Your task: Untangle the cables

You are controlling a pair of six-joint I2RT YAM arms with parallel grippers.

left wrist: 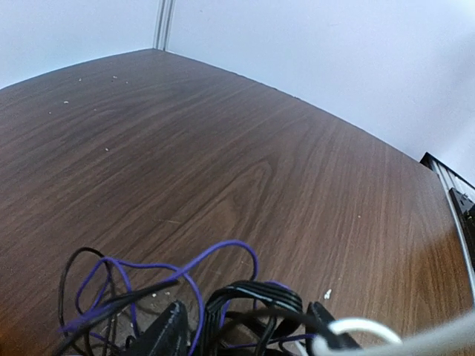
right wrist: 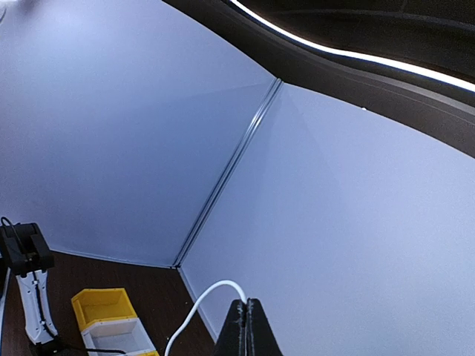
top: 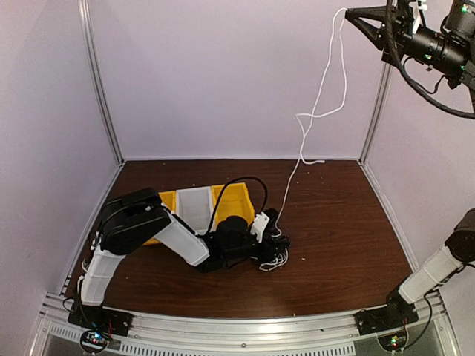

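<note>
A tangle of black, white and purple-blue cables (top: 276, 256) lies on the wooden table (top: 341, 222). My left gripper (top: 271, 237) is low on the tangle. In the left wrist view its jaws (left wrist: 245, 330) stand around a coiled black cable bundle (left wrist: 256, 293), with a purple-blue cable (left wrist: 193, 263) looping beside it and a white cable (left wrist: 386, 337) crossing at the lower right. My right gripper (top: 349, 11) is raised high at the back right, shut on the white cable (top: 323, 96) partway along, which hangs down to the tangle. The right wrist view shows the shut jaws (right wrist: 249, 304) pinching that cable (right wrist: 194, 308).
Yellow bins (top: 230, 196) and a white bin (top: 194, 208) stand behind the left arm; they also show in the right wrist view (right wrist: 100, 305). Pale walls close in the back and sides. A metal rail (top: 245, 330) runs along the near edge.
</note>
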